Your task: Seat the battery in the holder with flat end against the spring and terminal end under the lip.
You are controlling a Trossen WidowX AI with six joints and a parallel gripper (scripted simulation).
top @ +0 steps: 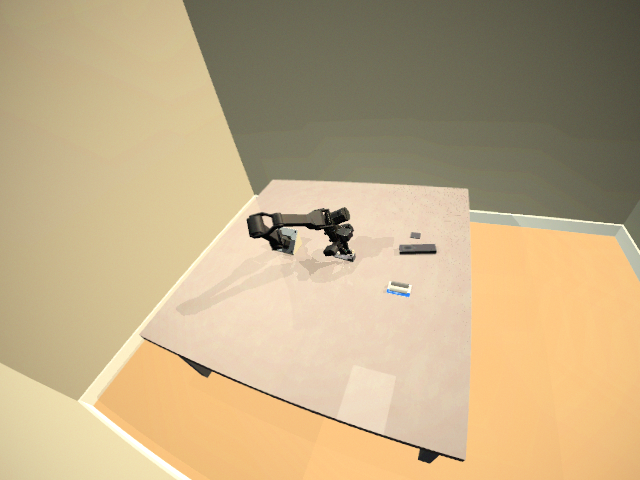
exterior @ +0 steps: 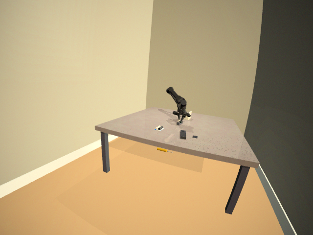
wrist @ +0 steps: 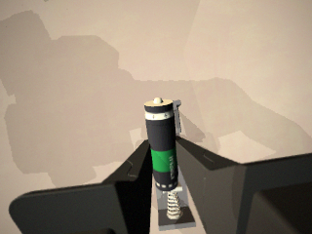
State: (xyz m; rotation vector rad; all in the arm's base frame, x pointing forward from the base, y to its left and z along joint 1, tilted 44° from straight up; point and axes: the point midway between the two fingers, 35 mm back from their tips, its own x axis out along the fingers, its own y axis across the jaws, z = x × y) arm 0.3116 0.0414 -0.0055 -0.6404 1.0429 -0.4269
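My gripper (top: 349,251) (exterior: 179,121) (wrist: 162,142) is shut on the battery (wrist: 162,138), a dark cylinder with a green band. In the wrist view its terminal end points to the top and its flat end to the bottom. The grey holder (wrist: 176,226) (top: 343,256) (exterior: 178,124) lies under the battery. Its coil spring (wrist: 174,207) shows just past the flat end. The holder's far end shows to the right of the terminal end, so the battery looks a little off line with it. The battery hides the holder's middle; its height above the holder and any contact cannot be told.
A white and blue tray (top: 399,293) (exterior: 156,129) with cylindrical things stands away from the holder. A long black box (top: 417,249) (exterior: 183,134) and a small dark square (top: 415,235) (exterior: 194,136) lie farther off. An orange-handled screwdriver (exterior: 161,149) shows below the table edge.
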